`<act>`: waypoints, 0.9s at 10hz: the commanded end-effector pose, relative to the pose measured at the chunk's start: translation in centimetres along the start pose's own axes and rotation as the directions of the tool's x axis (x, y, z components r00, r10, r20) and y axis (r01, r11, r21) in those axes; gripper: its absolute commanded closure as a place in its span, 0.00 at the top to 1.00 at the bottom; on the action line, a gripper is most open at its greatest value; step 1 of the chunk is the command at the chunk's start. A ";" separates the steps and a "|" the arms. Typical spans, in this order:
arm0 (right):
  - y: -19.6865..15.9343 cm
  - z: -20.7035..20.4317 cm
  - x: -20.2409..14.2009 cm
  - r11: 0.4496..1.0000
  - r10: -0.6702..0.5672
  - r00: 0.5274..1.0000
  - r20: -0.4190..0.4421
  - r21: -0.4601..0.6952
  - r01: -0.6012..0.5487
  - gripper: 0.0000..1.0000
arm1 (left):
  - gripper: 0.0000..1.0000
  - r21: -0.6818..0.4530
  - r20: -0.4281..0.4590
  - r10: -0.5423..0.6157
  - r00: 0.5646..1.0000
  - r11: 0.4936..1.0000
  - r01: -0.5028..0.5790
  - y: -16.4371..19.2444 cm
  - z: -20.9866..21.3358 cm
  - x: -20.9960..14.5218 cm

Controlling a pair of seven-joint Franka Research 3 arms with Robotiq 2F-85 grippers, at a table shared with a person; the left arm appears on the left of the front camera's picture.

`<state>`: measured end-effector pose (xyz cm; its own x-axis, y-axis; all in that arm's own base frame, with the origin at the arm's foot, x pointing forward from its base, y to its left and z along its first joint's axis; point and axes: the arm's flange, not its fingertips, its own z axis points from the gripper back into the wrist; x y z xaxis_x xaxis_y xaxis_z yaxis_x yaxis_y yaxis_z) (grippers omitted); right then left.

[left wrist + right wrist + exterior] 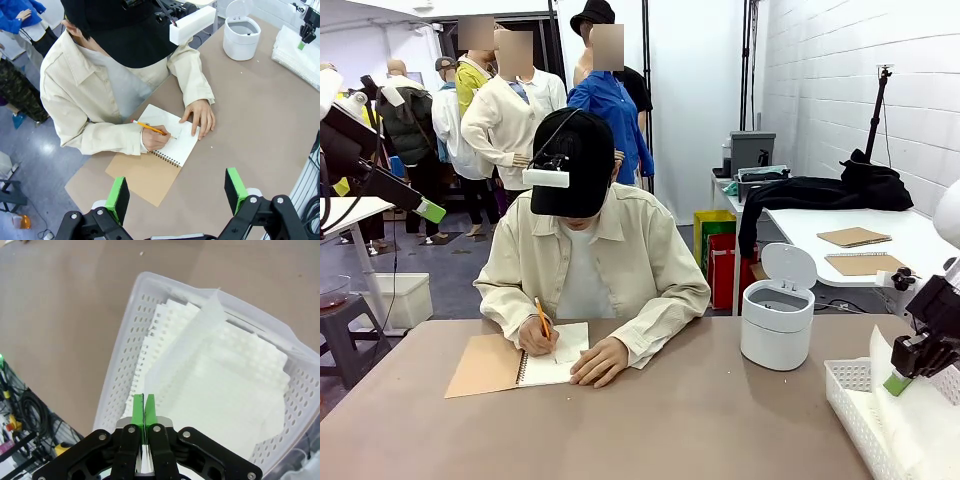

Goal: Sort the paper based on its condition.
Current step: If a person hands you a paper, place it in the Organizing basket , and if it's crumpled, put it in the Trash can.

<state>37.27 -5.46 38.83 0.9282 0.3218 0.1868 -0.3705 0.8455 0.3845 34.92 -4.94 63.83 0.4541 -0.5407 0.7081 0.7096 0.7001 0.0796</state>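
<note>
**Paper and grippers.** The paper (235, 390) lies as a loose off-white stack inside the white lattice basket (125, 340), which stands on the table (700, 420) at my right front corner. One lifted sheet (195, 335) curls up out of the stack, its far edge above the basket's rim. Its near end runs in between the green pads of my right gripper (144, 407). The pads are pressed flat together and pinch that sheet just over the basket. In the front view the same gripper (900, 380) hangs above the basket (850, 400).

My left gripper (177, 192) is held high, well apart from the paper. Its fingers are spread wide and carry nothing.

Below it, at the table's far side, a person writes in a spiral notebook (170, 145) with a pencil (150, 128). One hand (155, 139) holds the pencil and the other hand (201, 116) rests flat on the page. A white lidded bin (777, 320) stands with its lid up, between the notebook and the basket.
</note>
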 end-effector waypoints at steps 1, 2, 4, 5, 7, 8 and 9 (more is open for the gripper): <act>2.0 -2.6 -4.4 0.997 0.034 0.999 0.036 0.067 -0.037 0.00 | 1.00 0.000 0.000 0.002 1.000 1.000 -0.002 0.0 0.0 0.0; 1.9 -2.5 -4.5 0.996 0.033 0.999 0.031 0.083 -0.036 0.00 | 1.00 0.000 0.000 0.002 1.000 1.000 -0.002 0.0 0.0 0.0; 2.4 -2.4 -4.8 0.995 0.044 0.999 0.032 0.093 -0.046 0.00 | 1.00 0.000 0.000 0.002 1.000 1.000 -0.002 0.0 0.0 0.0; 2.0 -2.3 -4.9 0.997 0.027 0.999 0.024 0.074 -0.029 0.00 | 1.00 0.000 0.000 0.002 1.000 1.000 -0.002 0.0 0.0 0.0; 0.4 -2.6 -5.3 0.986 -0.109 0.994 0.006 0.127 0.107 0.00 | 1.00 0.000 0.000 0.002 1.000 1.000 -0.002 0.0 0.0 0.0; 0.2 0.2 -0.7 0.998 0.008 1.000 -0.003 0.063 -0.007 0.00 | 1.00 0.000 0.000 0.002 1.000 1.000 -0.002 0.0 0.0 0.0; 0.2 0.2 -0.7 0.998 0.008 1.000 -0.003 0.063 -0.007 0.00 | 1.00 0.000 0.000 0.002 1.000 1.000 -0.002 0.0 0.0 0.0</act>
<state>36.36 -6.18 38.63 0.9365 0.3066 0.1699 -0.3505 0.8200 0.4524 34.92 -4.94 63.83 0.4541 -0.5407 0.7081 0.7096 0.7001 0.0796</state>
